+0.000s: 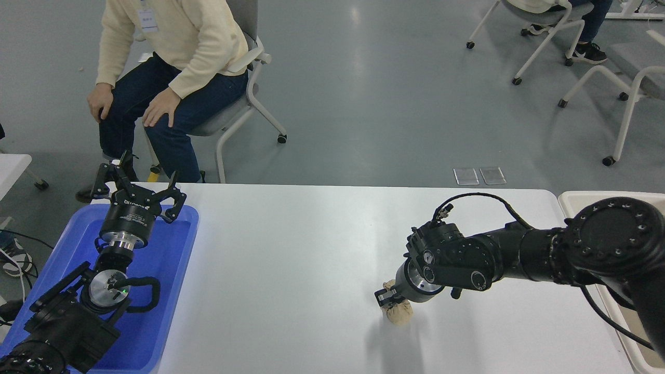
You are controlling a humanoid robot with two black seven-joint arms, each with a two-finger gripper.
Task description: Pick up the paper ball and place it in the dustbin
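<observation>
Head view: right gripper [390, 302] down at lower centre-right of frame, clenched around the paper ball [397, 313], which sat at or just above the white table [291, 249]. Grasp step judged done; next called for lifting and carrying right to the dustbin [571, 198] at right edge. Left gripper [139, 183] parked, fingers spread, over the blue tray [166, 291] at lower left.

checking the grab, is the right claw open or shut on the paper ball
Shut on it: the right claw pinches the paper ball above the white table.

Wrinkled paper ball [399, 313], glossy table [291, 270]
</observation>
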